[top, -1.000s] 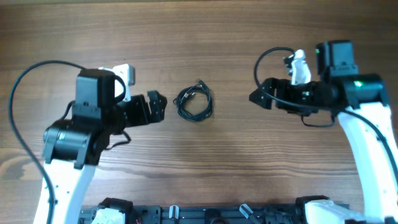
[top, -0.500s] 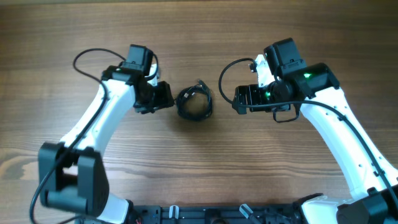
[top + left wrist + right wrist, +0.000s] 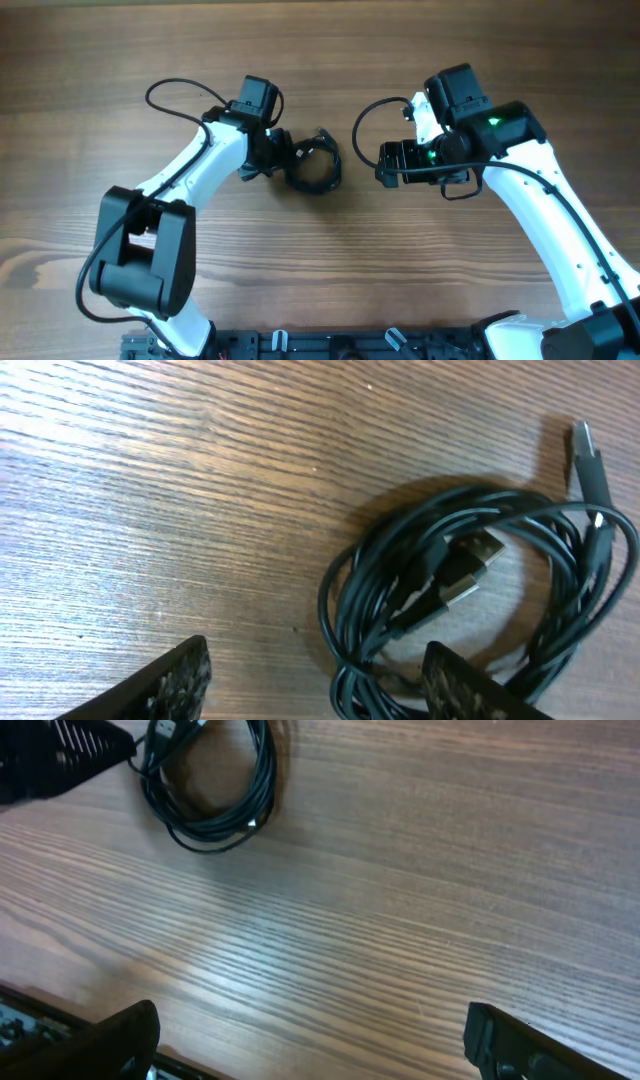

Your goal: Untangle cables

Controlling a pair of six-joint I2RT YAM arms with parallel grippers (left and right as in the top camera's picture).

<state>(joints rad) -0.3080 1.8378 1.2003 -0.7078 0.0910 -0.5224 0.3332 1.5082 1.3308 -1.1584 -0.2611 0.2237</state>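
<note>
The cables [image 3: 313, 166] lie as a small coiled dark bundle on the wooden table, plugs inside the loops. In the left wrist view the cables [image 3: 470, 600] fill the right half. My left gripper [image 3: 280, 160] is open, its fingers [image 3: 320, 685] astride the left edge of the coil. My right gripper [image 3: 383, 162] is open and empty, a short way to the right of the coil. In the right wrist view its fingers [image 3: 310, 1040] are over bare wood, and the cables [image 3: 215, 780] show at the upper left.
The wooden table [image 3: 330, 260] spreads all round the coil. Thick black arm wires loop above both wrists [image 3: 375, 110]. A dark rail with fittings [image 3: 330, 345] runs along the front edge.
My left gripper has moved right, from just left of the coil onto its left edge. The right gripper has barely moved in the last half second, after coming in from the right earlier.
</note>
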